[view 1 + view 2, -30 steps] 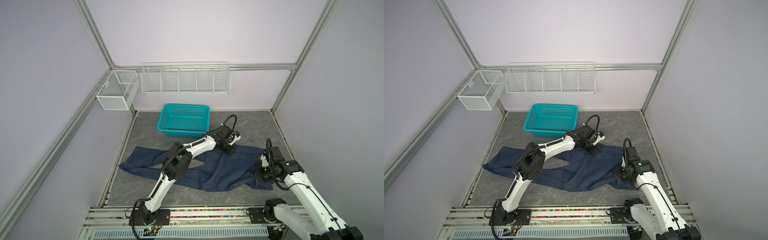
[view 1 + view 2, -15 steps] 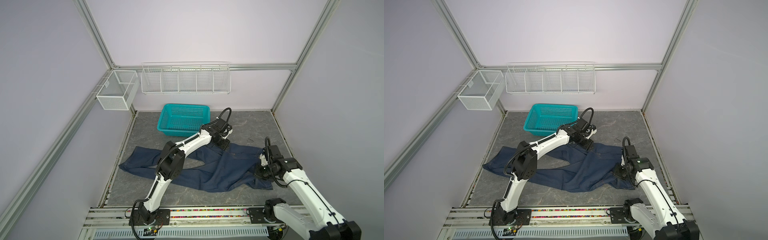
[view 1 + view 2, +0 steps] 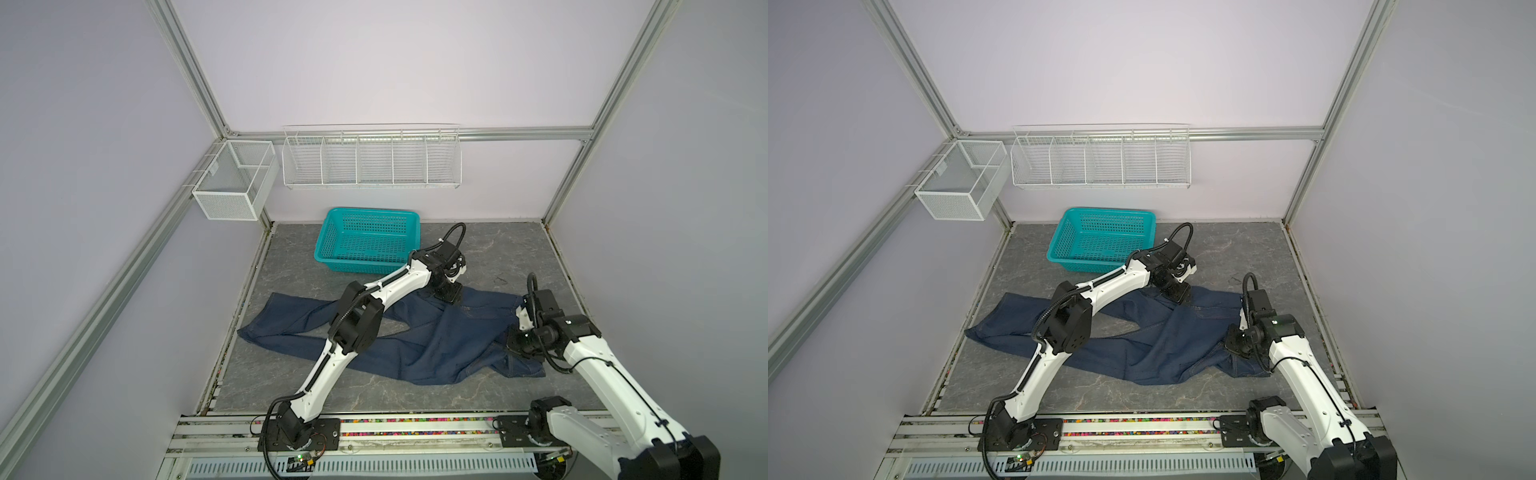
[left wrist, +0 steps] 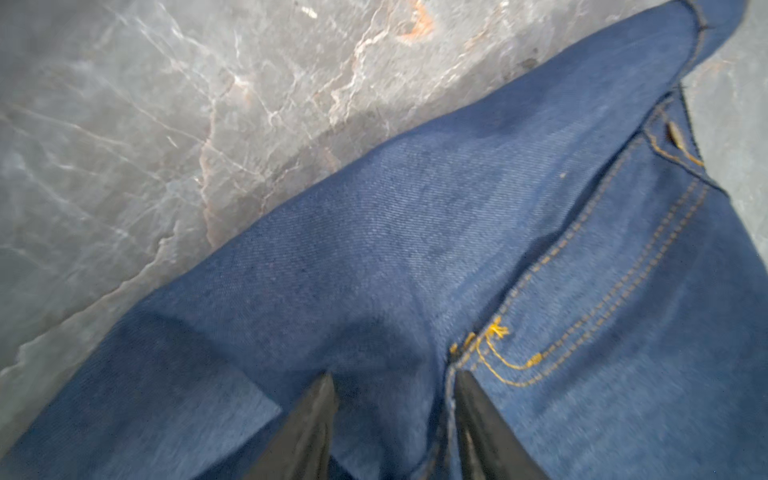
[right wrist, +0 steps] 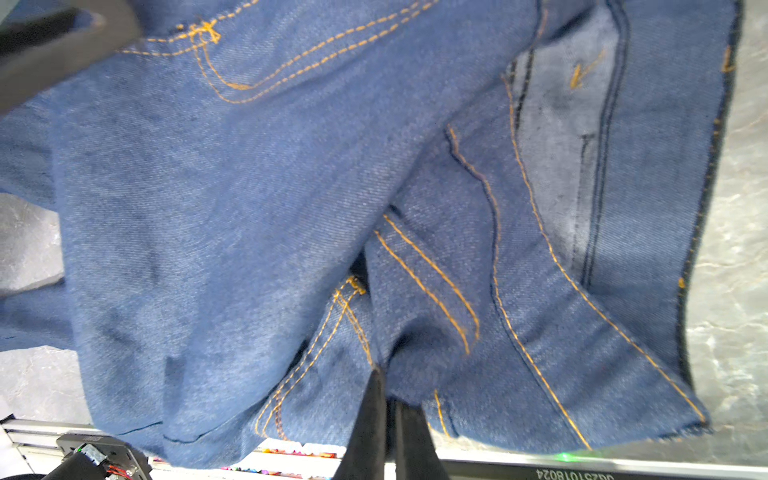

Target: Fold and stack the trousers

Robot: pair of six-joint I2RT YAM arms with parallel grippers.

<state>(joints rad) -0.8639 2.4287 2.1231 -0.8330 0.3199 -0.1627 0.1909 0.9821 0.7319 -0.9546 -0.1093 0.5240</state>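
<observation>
Dark navy denim trousers (image 3: 415,345) lie crosswise. Left gripper (image 4: 395,374), parted, sits on the far waist; right gripper (image 5: 388,390) pinches the near corner.

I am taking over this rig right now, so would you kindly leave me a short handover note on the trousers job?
Left tool: open, fingers apart over the denim by a pocket seam, on the far side of the waist end; nothing gripped.
Right tool: shut, pinching the trousers on the near side of the waist end.
Position: the trousers lie spread on the table, waist to the right, legs splayed to the left, cloth bunched in the middle. Teal basket stands behind them with nothing visible in it.
Done: no fold yet.
Left: flatten, fold, stack.
</observation>
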